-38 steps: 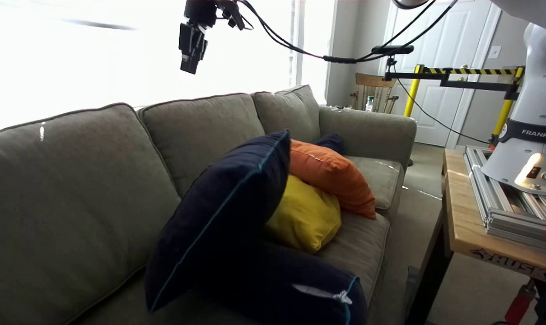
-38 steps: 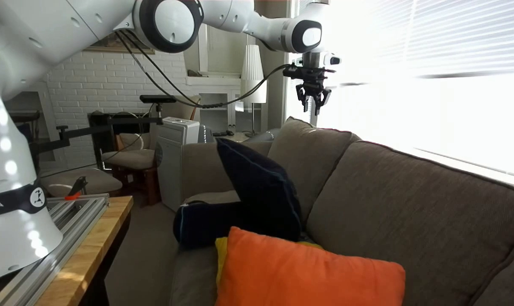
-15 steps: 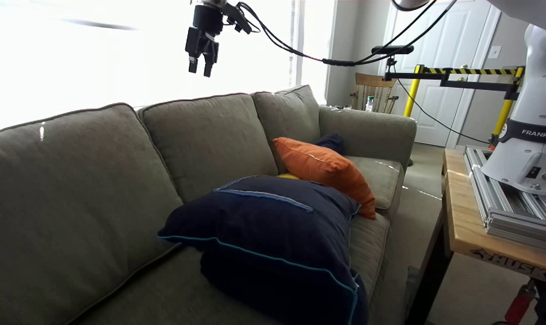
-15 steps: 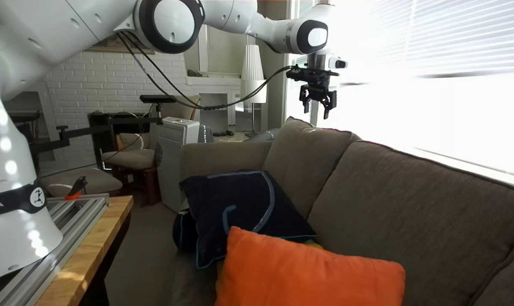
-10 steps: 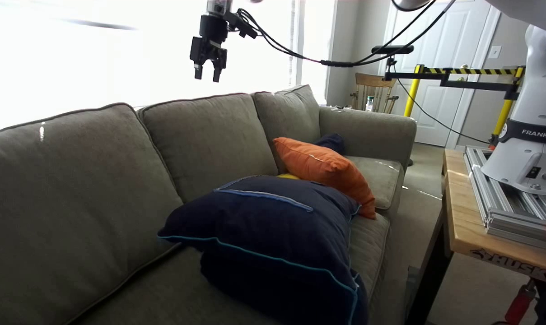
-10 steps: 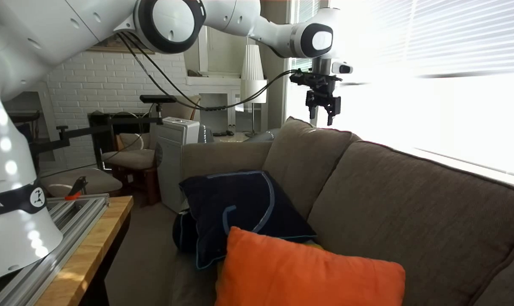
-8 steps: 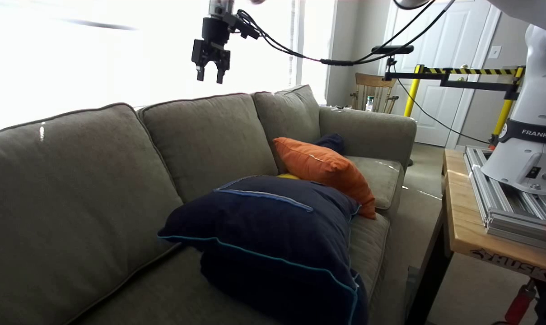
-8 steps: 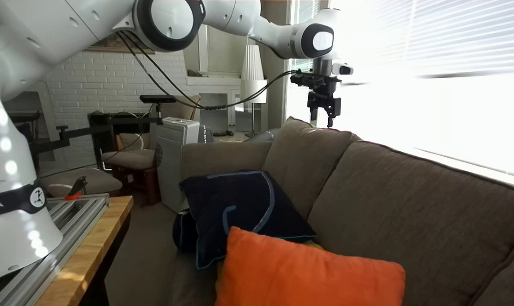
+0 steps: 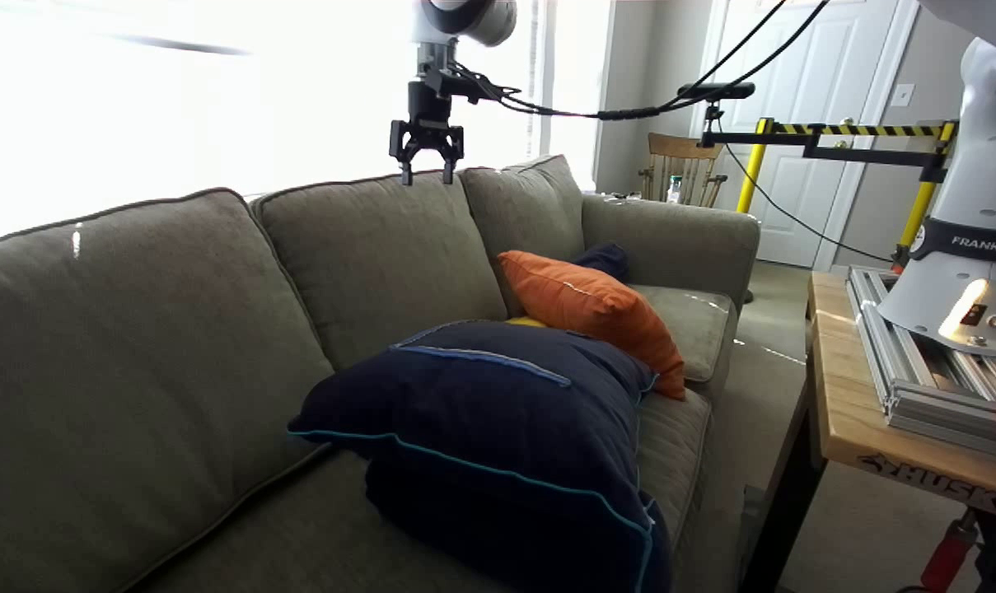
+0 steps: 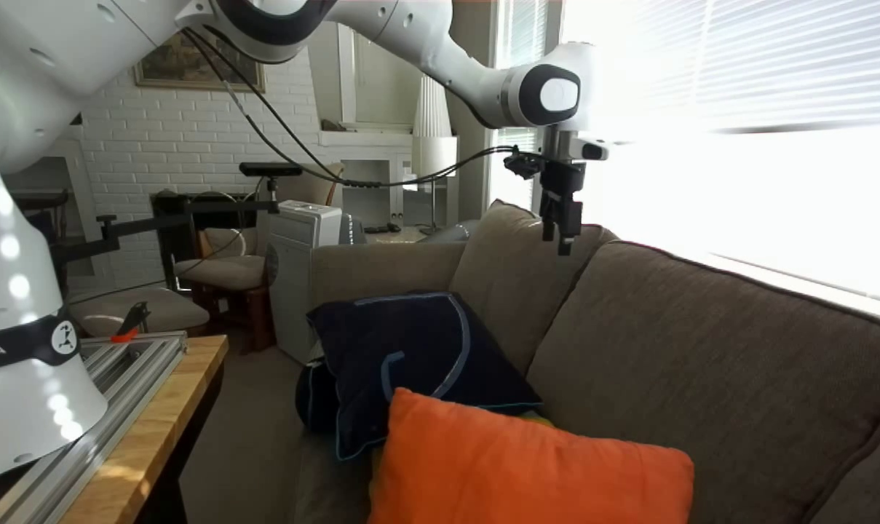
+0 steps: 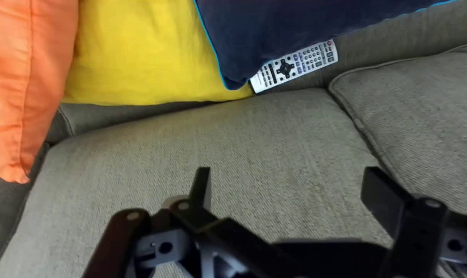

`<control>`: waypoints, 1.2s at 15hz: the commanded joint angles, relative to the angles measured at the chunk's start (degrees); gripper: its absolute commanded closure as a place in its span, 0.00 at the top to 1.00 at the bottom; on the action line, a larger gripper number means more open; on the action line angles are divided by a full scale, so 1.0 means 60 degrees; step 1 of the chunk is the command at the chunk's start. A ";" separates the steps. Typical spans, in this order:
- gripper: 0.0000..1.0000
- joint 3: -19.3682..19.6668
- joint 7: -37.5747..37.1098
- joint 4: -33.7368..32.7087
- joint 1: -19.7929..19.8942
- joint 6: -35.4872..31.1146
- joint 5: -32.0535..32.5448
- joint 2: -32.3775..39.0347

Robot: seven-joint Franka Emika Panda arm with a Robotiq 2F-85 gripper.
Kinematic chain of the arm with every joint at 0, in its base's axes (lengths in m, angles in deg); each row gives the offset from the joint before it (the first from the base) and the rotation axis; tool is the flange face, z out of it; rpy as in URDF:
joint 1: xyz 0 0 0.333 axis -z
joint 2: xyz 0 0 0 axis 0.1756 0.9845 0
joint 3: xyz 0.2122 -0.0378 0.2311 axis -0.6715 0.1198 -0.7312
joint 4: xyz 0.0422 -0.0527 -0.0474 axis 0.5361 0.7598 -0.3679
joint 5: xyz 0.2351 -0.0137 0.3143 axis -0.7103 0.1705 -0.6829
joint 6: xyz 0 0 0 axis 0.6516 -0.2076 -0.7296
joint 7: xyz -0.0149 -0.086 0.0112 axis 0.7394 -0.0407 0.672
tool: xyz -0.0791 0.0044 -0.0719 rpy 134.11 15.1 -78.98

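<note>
My black gripper (image 9: 427,177) stands open above the sofa's backrest, its two fingers wide apart with nothing between them. In the wrist view the gripper (image 11: 287,175) has a grey-green back cushion (image 11: 218,146) behind it. Past the fingertips, a white remote control (image 11: 301,61) lies partly under a corner of a navy pillow (image 11: 295,23) with blue piping. A yellow pillow (image 11: 140,58) is beside it, then an orange pillow (image 11: 24,77). In an exterior view the navy pillow (image 9: 481,403) covers most of the yellow one (image 9: 526,322). The remote is hidden in both exterior views.
Under the navy pillow sits another dark cushion (image 9: 498,511); a dark one (image 9: 605,259) is by the sofa arm (image 9: 671,231). Bright windows (image 10: 774,196) stand behind the backrest. The arm's base is on a wooden bench (image 9: 844,395). Cables (image 10: 410,180) hang from the arm.
The navy pillow, tipped up on edge earlier, has fallen over the yellow pillow. My gripper has turned and come down towards the backrest, staying open over the last second.
</note>
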 commanded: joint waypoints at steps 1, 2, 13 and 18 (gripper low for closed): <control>1.00 0.0405 -0.0685 0.2276 -0.0047 -0.0804 -0.0169 -0.1020; 1.00 0.0471 -0.0725 0.2693 -0.0038 -0.0963 -0.0170 -0.1100; 1.00 0.0610 -0.0626 0.3043 -0.0176 -0.0527 0.0120 -0.0972; 1.00 0.0733 -0.0370 0.2312 -0.0564 0.2763 0.0907 -0.0705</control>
